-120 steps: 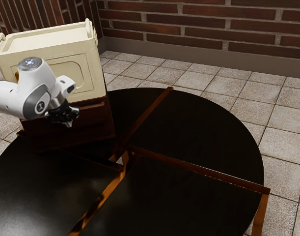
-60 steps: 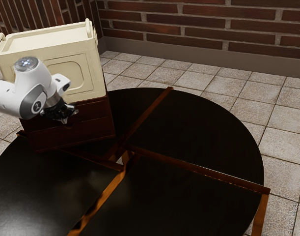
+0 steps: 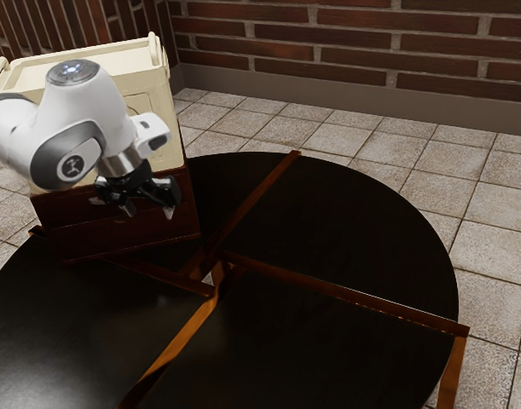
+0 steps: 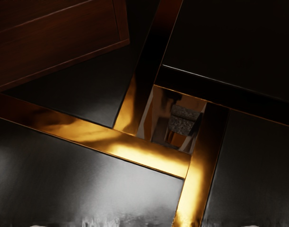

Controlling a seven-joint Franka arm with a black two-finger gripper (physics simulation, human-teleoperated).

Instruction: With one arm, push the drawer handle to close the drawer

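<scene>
Drawer [image 3: 68,209]: its front now looks flush with the cabinet [image 3: 124,242], where one second ago it stuck out as a ledge. The gripper [image 3: 149,210] has its jaws spread, in front of the cabinet in the exterior view; since the last frame it has moved toward that view's right, away from the drawer, and the arm [image 3: 85,111] with it.

The cabinet stands near the tabletop's edge at the exterior view's left, a cream box [image 3: 162,94] on top of it. From its foot, flat black panels of the tabletop [image 3: 354,230] run past the gap [image 3: 217,273] at the middle, out to the rounded edge at the exterior view's right. Raised strips [image 3: 345,294] divide them.

The wrist view has the cabinet's lower front corner near the strips, and looks down through the gap onto a speckled grey block [image 4: 182,123].
</scene>
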